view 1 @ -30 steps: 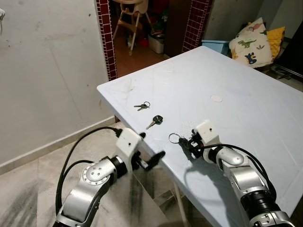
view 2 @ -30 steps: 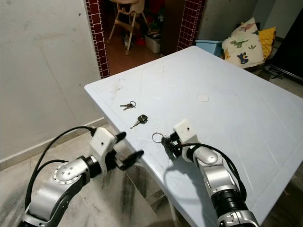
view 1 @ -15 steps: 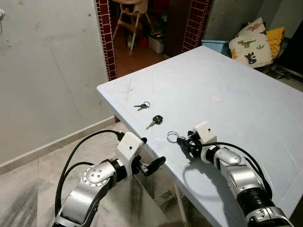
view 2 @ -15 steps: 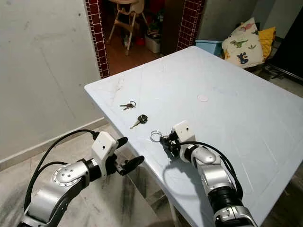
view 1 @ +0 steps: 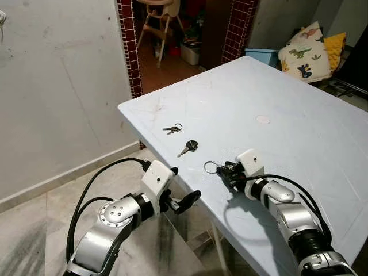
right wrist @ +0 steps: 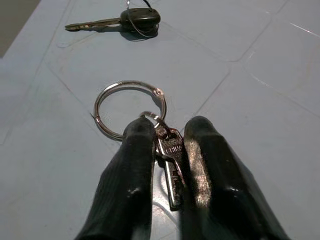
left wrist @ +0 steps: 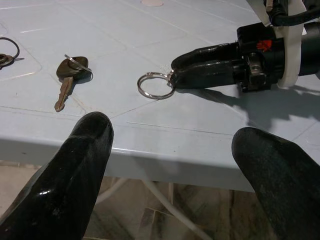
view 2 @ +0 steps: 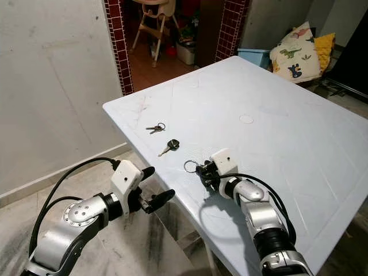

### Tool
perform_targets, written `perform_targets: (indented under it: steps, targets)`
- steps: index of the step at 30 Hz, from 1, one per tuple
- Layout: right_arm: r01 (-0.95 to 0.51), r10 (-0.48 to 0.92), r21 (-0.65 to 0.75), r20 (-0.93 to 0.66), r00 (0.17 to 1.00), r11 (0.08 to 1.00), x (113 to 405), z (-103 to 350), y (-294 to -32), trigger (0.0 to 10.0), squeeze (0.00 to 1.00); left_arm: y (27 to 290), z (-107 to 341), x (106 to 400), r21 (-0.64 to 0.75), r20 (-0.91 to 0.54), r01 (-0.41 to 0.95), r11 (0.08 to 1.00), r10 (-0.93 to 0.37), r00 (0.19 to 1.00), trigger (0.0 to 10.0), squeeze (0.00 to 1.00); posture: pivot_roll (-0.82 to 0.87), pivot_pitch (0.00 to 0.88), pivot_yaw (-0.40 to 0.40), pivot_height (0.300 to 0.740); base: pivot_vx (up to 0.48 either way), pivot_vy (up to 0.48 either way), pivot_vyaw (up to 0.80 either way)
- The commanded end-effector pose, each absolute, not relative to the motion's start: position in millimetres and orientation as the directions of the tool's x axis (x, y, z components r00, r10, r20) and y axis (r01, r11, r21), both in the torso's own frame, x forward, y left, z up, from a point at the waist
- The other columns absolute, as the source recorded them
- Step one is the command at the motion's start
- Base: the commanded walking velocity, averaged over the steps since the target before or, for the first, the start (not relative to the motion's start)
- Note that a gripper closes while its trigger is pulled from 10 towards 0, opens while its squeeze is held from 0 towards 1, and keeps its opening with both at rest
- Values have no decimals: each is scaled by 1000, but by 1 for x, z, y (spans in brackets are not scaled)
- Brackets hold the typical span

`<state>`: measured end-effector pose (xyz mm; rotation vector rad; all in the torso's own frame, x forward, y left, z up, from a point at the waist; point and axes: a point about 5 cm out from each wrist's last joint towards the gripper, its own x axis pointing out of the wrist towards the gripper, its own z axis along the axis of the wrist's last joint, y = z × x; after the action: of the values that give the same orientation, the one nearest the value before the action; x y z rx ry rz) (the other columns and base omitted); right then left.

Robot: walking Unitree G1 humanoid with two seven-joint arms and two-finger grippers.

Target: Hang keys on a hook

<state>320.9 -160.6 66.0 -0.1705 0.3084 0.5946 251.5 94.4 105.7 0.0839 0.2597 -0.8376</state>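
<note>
While right gripper (right wrist: 167, 145) pinched keys (right wrist: 169, 150) on table (view 1: 287, 103), left gripper (left wrist: 175, 165) hung spread; lift, hanging remained undone.

Black-headed key (view 1: 188, 146) just beyond ring (view 1: 211, 167).

The keys (right wrist: 170, 160) pinched between the right gripper (right wrist: 170, 150) fingers are half hidden by them, one key's lower end showing between the fingers, and the far highchair (view 1: 156, 17) is cropped by the frame's top edge.
</note>
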Motion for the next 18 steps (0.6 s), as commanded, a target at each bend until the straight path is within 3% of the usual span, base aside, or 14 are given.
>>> perform_targets:
  steps: [1,18]
  targets:
    - [-570,522,-70,-321,790,819,323,69,-162,0,0,94,106,251,-19,-264,748,664,-725,637,10000,0,157,0,-23,740,0,0,0]
    - [-552,500,-73,-339,797,831,320,61,-166,0,0,94,107,251,-17,-262,748,664,-725,638,10000,0,160,0,-23,740,0,0,0]
